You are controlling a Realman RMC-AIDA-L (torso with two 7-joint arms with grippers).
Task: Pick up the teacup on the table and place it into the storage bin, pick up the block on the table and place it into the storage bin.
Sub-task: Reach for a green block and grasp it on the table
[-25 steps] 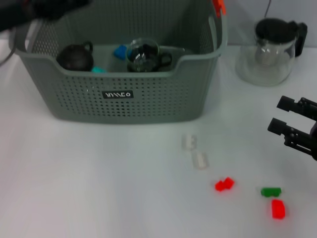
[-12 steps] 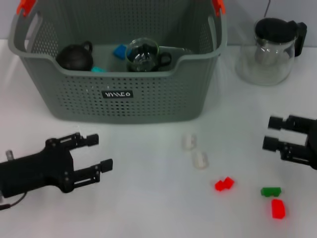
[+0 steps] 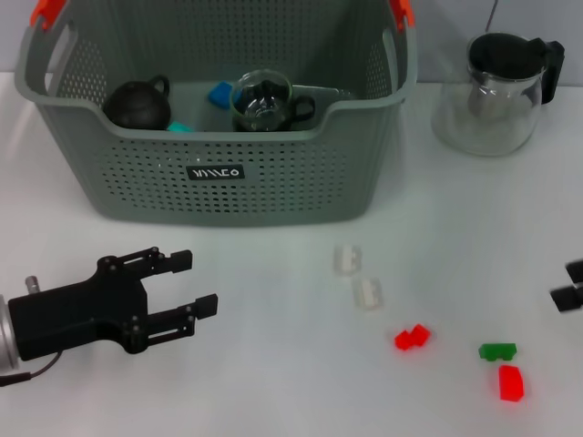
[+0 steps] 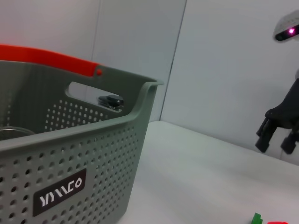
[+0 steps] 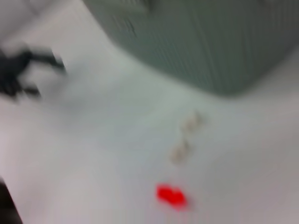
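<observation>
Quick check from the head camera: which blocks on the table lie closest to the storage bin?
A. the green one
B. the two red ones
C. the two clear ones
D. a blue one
C: the two clear blocks lie just in front of the storage bin; the red and green blocks sit farther out.

head overhead; wrists low beside storage bin (image 3: 219,109)
</observation>
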